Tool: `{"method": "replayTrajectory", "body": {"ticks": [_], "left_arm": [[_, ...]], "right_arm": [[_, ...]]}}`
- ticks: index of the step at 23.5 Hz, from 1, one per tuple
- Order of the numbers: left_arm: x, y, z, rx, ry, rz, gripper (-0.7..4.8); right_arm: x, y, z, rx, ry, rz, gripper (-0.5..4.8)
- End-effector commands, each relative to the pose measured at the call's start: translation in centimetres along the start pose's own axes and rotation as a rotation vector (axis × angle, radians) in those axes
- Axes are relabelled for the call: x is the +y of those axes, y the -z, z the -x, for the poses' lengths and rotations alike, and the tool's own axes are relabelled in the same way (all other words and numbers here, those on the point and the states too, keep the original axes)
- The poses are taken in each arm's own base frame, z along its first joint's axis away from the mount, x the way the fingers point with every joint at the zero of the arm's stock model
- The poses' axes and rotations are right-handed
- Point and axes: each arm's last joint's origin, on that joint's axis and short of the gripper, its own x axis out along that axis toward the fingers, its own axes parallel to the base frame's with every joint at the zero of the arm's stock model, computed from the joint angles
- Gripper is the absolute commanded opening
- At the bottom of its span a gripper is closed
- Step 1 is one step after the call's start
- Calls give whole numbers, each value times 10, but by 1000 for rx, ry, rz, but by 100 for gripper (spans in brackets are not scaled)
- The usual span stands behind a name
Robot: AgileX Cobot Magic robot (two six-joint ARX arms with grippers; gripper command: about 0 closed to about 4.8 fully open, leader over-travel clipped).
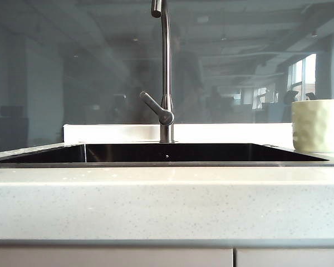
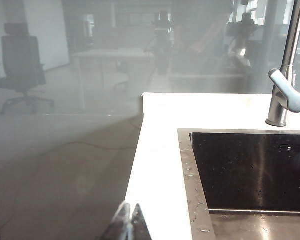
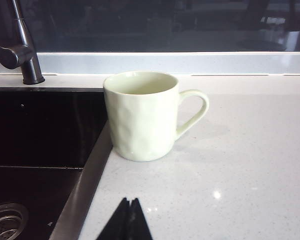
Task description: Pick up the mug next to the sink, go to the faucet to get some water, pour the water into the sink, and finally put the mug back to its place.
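The pale cream mug (image 3: 140,117) (image 1: 318,126) stands upright on the speckled counter just beside the sink's right rim, handle pointing away from the basin. The black sink (image 1: 167,152) (image 2: 250,170) (image 3: 35,130) lies in the middle, with the steel gooseneck faucet (image 1: 166,72) (image 2: 285,90) (image 3: 20,45) behind it, lever slanted. No water runs. My right gripper (image 3: 129,201) is shut and empty, a short way in front of the mug over the counter. My left gripper (image 2: 130,206) is nearly shut, over the counter's left edge beside the sink. Neither gripper shows in the exterior view.
A glass pane behind the counter reflects an office. A low white upstand (image 1: 117,132) runs along the back. The sink drain (image 3: 5,220) sits in the basin floor. The stone counter (image 3: 230,170) spreads out on the mug's handle side.
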Motion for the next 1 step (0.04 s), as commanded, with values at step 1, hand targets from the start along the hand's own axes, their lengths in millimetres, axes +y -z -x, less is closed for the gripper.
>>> {"method": "replayTrajectory", "body": {"ticks": [1], "left_arm": [[0, -2, 0, -14, 0, -1, -5]], "right_arm": [[0, -1, 0, -23, -1, 3, -5]]}}
